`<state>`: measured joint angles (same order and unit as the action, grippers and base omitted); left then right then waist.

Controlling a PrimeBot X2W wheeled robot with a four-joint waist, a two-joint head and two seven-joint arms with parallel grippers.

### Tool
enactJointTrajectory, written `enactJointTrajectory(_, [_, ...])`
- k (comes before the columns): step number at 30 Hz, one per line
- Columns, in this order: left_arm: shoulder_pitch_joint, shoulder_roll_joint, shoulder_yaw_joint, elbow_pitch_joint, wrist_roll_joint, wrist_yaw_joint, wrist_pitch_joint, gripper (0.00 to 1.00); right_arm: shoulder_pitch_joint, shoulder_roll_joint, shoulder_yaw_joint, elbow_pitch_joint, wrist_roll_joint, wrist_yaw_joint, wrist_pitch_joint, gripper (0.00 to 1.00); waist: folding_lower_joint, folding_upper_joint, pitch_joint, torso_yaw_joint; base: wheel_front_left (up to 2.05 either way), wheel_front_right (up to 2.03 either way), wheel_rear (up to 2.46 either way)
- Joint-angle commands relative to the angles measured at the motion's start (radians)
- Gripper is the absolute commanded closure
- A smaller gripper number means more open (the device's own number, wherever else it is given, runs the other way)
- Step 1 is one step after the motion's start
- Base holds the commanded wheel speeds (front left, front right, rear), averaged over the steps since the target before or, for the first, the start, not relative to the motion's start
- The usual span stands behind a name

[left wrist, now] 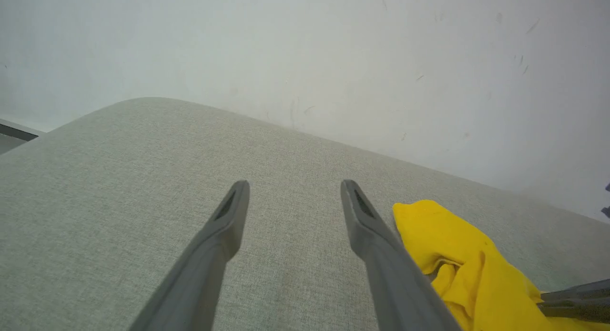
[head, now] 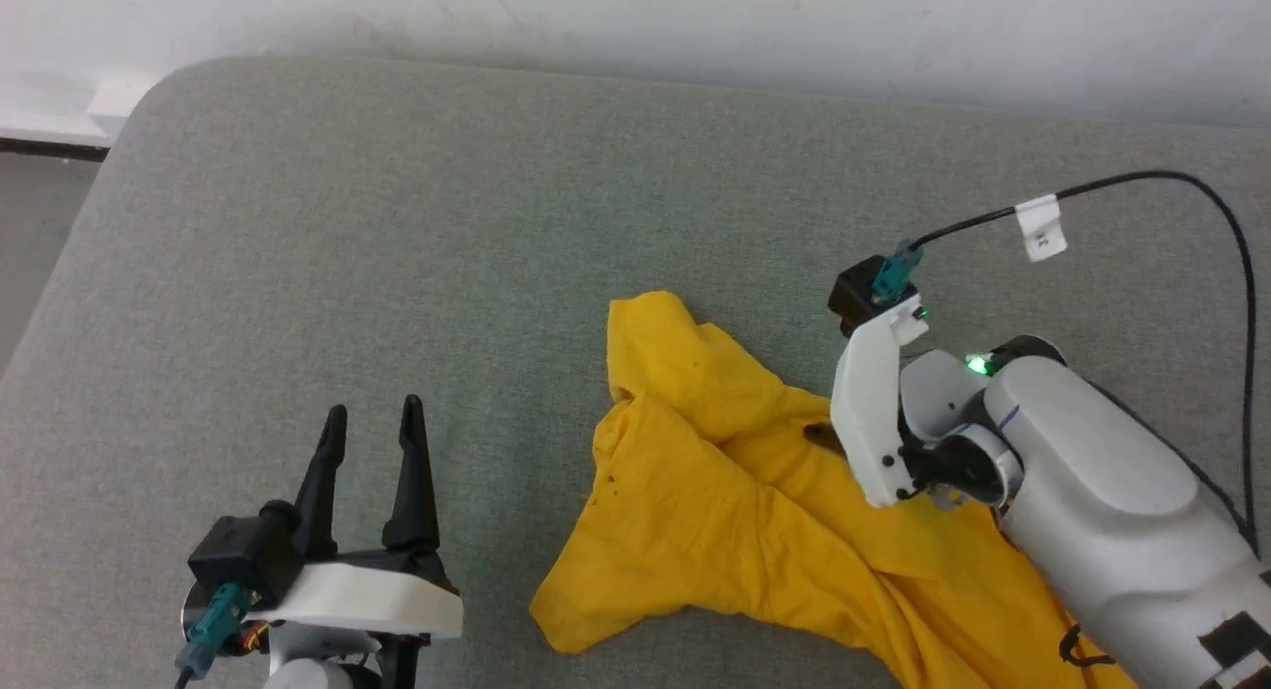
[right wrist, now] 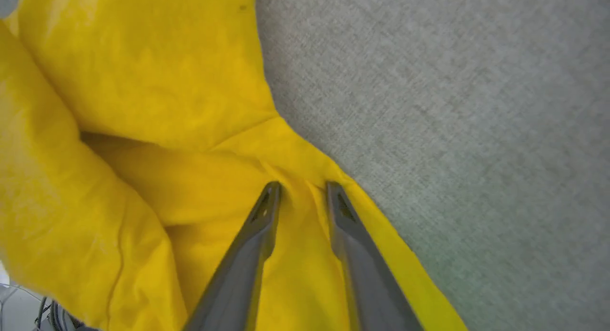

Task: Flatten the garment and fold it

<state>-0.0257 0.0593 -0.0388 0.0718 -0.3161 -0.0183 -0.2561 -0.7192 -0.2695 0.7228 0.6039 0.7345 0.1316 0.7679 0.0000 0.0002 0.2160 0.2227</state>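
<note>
The garment (head: 715, 510), a mustard-yellow T-shirt, lies crumpled on the grey cushion (head: 397, 222), right of centre. Its print is hidden in the folds. My right gripper (right wrist: 302, 188) points down onto the garment (right wrist: 143, 83) near its far edge. The jaws are partly closed, still apart, with a raised fold of cloth between the fingertips. In the head view the white wrist mount (head: 874, 411) covers most of those fingers. My left gripper (head: 372, 411) hovers open and empty over bare cushion, left of the garment (left wrist: 457, 254). The left wrist view catches my right gripper (left wrist: 543, 303) at its lower right.
A white wall (head: 695, 14) runs along the cushion's far side. The cushion's rounded corner and left edge drop to the floor (head: 30, 222). A black cable with a white tag (head: 1043, 227) arcs above my right wrist.
</note>
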Motion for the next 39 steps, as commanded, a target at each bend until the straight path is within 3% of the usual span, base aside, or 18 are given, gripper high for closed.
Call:
enactJointTrajectory(1, [-0.006,-0.005,0.004,0.001,-0.005,-0.006,-0.005,0.00,0.031,0.000,0.022,0.027,0.012,-0.001,0.002,1.00,0.0000,-0.0002,-0.002,-0.003,0.00,0.00,0.00])
enactJointTrajectory(4, [0.004,-0.006,0.016,-0.003,-0.004,-0.003,-0.006,0.00,0.003,-0.020,0.009,-0.004,0.027,-0.001,-0.103,1.00,0.0000,-0.0002,-0.013,-0.020,0.00,0.00,0.00])
enactJointTrajectory(9, [0.021,-0.007,0.027,-0.006,0.003,-0.003,-0.006,0.00,0.018,-0.092,-0.115,-0.064,0.030,-0.001,-0.305,1.00,0.0000,-0.0002,-0.042,-0.057,0.00,0.00,0.00])
enactJointTrajectory(16, [0.050,-0.008,0.037,-0.013,0.016,-0.003,-0.006,0.00,0.285,-0.188,-0.481,-0.137,-0.030,-0.001,-0.474,1.00,0.0000,-0.0002,-0.065,-0.115,0.00,0.00,0.00])
enactJointTrajectory(19, [0.058,-0.008,0.041,-0.014,0.019,-0.003,-0.006,0.00,0.468,-0.161,-0.662,-0.176,-0.082,-0.001,-0.488,1.00,0.0000,-0.0002,-0.071,-0.132,0.00,0.00,0.00])
enactJointTrajectory(24, [0.064,-0.008,0.045,-0.013,0.027,-0.007,-0.006,0.00,0.736,-0.003,-0.865,-0.319,-0.207,-0.001,-0.418,1.00,0.0000,-0.0002,-0.073,-0.153,0.00,0.00,0.00])
enactJointTrajectory(25, [0.063,-0.007,0.045,-0.011,0.027,-0.009,-0.006,0.00,0.769,0.031,-0.887,-0.355,-0.234,-0.001,-0.406,0.80,0.0000,-0.0002,-0.073,-0.156,0.00,0.00,0.00])
enactJointTrajectory(26, [0.062,-0.007,0.044,-0.007,0.028,-0.011,-0.006,0.00,0.794,0.067,-0.908,-0.394,-0.254,-0.001,-0.403,0.43,0.0000,-0.0002,-0.073,-0.157,0.00,0.00,0.00])
enactJointTrajectory(27, [0.061,-0.007,0.043,-0.004,0.029,-0.011,-0.006,0.00,0.813,0.097,-0.925,-0.432,-0.277,-0.001,-0.404,0.00,0.0000,-0.0002,-0.074,-0.159,0.00,0.00,0.00])
enactJointTrajectory(33, [0.061,-0.004,0.035,0.014,0.037,-0.011,-0.006,0.00,0.836,0.193,-0.988,-0.634,-0.407,-0.001,-0.546,0.00,0.0000,-0.0002,-0.088,-0.166,0.00,0.00,0.00])
enactJointTrajectory(39, [0.072,0.003,0.030,0.027,0.042,-0.004,0.000,0.00,0.843,0.216,-0.937,-0.741,-0.485,-0.001,-0.679,0.00,0.0000,-0.0002,-0.115,-0.166,0.00,0.00,0.00])
